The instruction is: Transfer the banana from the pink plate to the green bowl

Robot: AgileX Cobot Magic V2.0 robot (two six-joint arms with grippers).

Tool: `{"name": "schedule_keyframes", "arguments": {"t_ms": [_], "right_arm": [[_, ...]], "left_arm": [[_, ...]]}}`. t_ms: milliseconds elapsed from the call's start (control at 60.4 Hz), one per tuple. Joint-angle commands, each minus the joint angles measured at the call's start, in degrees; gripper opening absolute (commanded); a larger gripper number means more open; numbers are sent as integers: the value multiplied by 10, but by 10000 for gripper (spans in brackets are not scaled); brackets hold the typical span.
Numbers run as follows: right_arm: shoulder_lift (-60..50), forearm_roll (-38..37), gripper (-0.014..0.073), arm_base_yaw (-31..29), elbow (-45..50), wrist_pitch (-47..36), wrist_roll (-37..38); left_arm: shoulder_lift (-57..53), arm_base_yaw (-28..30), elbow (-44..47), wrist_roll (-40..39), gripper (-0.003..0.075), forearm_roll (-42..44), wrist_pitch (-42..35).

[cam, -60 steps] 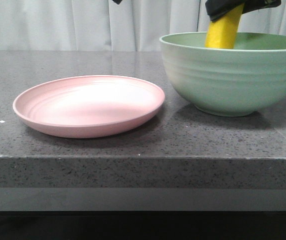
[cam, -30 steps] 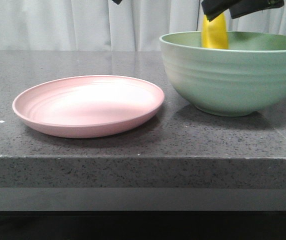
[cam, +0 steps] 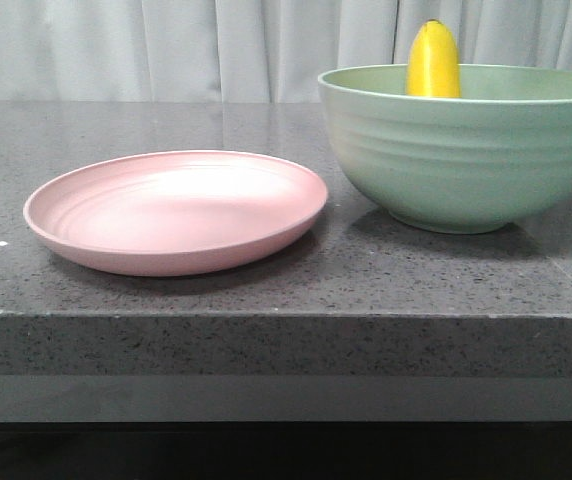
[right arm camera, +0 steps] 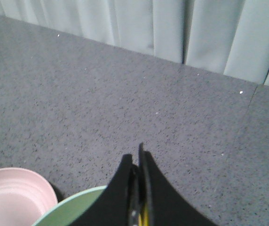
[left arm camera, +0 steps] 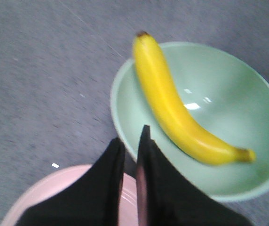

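Note:
The yellow banana (cam: 434, 60) lies inside the green bowl (cam: 466, 160) at the right, one end leaning up over the far rim. In the left wrist view the banana (left arm camera: 172, 103) lies curved across the bowl's inside (left arm camera: 224, 70), free of any gripper. The pink plate (cam: 171, 262) sits empty at the left. My left gripper (left arm camera: 132, 134) is above the gap between plate (left arm camera: 64, 188) and bowl, with its jaws a little apart and empty. My right gripper (right arm camera: 134, 153) is shut, above the bowl's rim (right arm camera: 73, 209). Neither gripper shows in the front view.
Plate and bowl stand on a dark speckled stone tabletop (cam: 286, 290) with a front edge close to the camera. A pale curtain (cam: 216, 45) hangs behind the table. The plate's edge (right arm camera: 12, 193) shows in the right wrist view.
The gripper that held the banana upright over the bowl has let go and risen out of the front view. The banana now rests in the bowl on its own.

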Motion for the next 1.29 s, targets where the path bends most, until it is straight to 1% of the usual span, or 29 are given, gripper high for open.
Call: {"name": "schedule_keyframes", "arguments": {"t_ms": [0, 99, 182, 265, 364, 431, 563, 712, 862, 1060, 1176, 1276], "right_arm": [[-36, 16, -62, -9, -21, -41, 37], [-60, 16, -62, -19, -21, -38, 78], [-86, 16, -62, -19, -15, -29, 86], [-123, 16, -62, -15, 7, -36, 76], [-174, 16, -62, -15, 47, -55, 50], [-217, 16, -62, -15, 87, -65, 30], [-292, 32, -62, -15, 165, -70, 25], [-396, 60, -62, -15, 267, -86, 11], [-499, 70, -62, -15, 360, -86, 11], [-618, 70, -62, -15, 462, -78, 11], [-650, 70, -62, -15, 479, -65, 12], [-652, 70, -62, -15, 480, -54, 12]], "left_arm": [[-22, 61, -33, -1, -20, 9, -83], [-33, 131, -38, -1, -20, 9, -97], [-56, 182, -29, -3, -20, 8, -95], [-100, 220, 5, -3, -20, 8, -106], [-175, 250, 82, -3, -20, 8, -136], [-232, 258, 144, -3, -20, 8, -156], [-347, 257, 272, -3, -20, 6, -188], [-485, 257, 406, -3, -20, -10, -199], [-601, 257, 504, -3, -20, -40, -199], [-708, 257, 582, -3, -20, -67, -198], [-725, 257, 594, -3, -20, -67, -199], [-726, 257, 594, -3, -20, -67, -199]]}}
